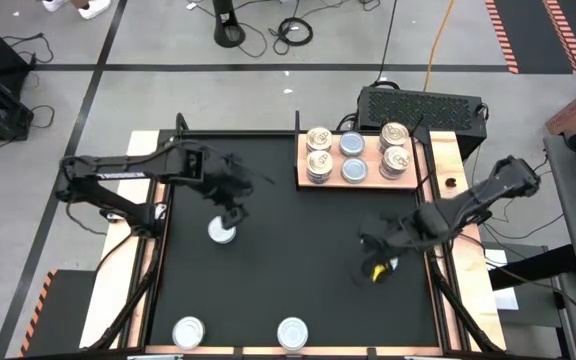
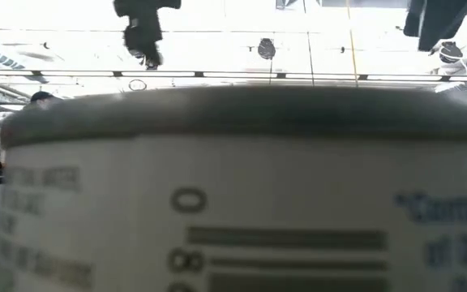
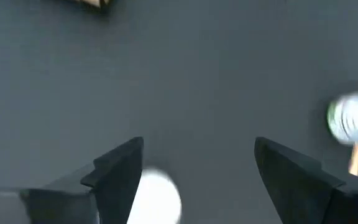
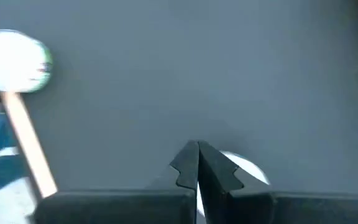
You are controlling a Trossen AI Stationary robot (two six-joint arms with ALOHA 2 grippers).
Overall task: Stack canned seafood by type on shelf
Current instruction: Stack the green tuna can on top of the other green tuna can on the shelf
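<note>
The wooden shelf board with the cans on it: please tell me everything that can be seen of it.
The shelf is a light-brown, flat rectangular board that looks like wood. It lies at the far edge of the black table, right of the middle, just in front of a black ventilated box. Six groups of cans stand on it in two rows: gold-tan tops at both ends, pale-blue tops in the middle. The gold-tan ones look stacked. Neither gripper touches it.
</note>
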